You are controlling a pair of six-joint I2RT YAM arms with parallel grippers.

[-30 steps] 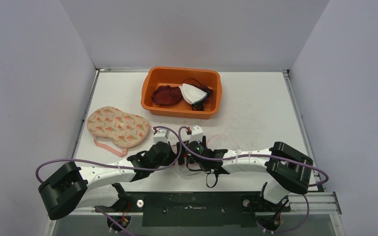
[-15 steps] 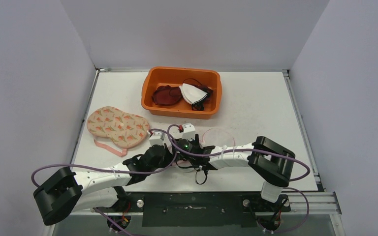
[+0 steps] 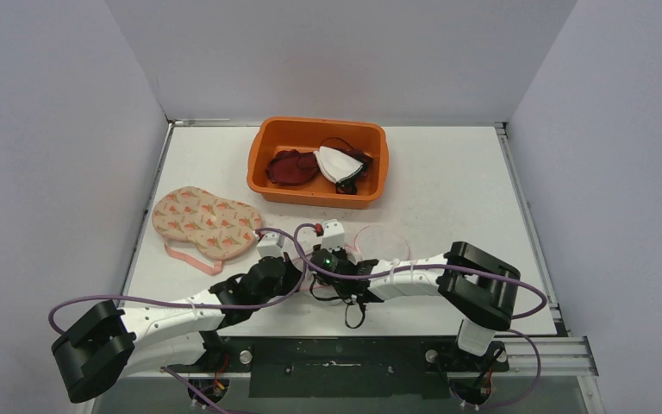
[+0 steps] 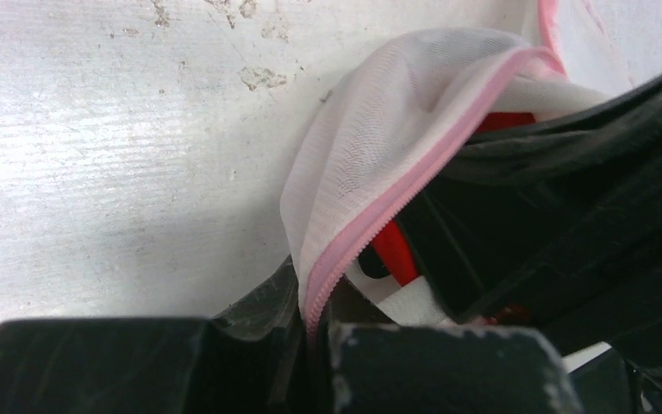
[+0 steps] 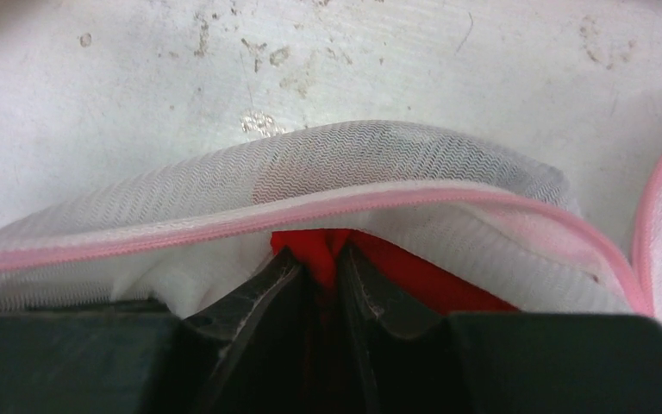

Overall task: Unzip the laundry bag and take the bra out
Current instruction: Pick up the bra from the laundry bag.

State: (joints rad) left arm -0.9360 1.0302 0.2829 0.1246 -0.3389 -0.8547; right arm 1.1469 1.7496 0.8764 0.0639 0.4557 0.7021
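The white mesh laundry bag (image 3: 381, 242) with its pink zipper lies on the table in front of both arms, its mouth open. My left gripper (image 4: 315, 315) is shut on the bag's pink zipper edge (image 4: 358, 237), holding the mesh (image 4: 371, 147) up. My right gripper (image 5: 321, 259) reaches inside the bag's (image 5: 353, 159) opening, closing on a fold of the red bra (image 5: 396, 276). The bra's red strap (image 4: 394, 250) also shows through the opening in the left wrist view. In the top view both grippers (image 3: 309, 278) meet at the bag's left end, and the bra is hidden there.
An orange tub (image 3: 263, 155) at the back holds a dark red garment (image 3: 291, 166) and a white one (image 3: 336, 162). A floral padded pouch (image 3: 207, 222) with a pink strap lies at the left. A black strap (image 3: 358, 315) hangs under the right wrist.
My right gripper has pushed left into the bag's mouth and is closing on the red fabric. The left gripper kept its hold on the zipper edge while its arm shifted slightly left.
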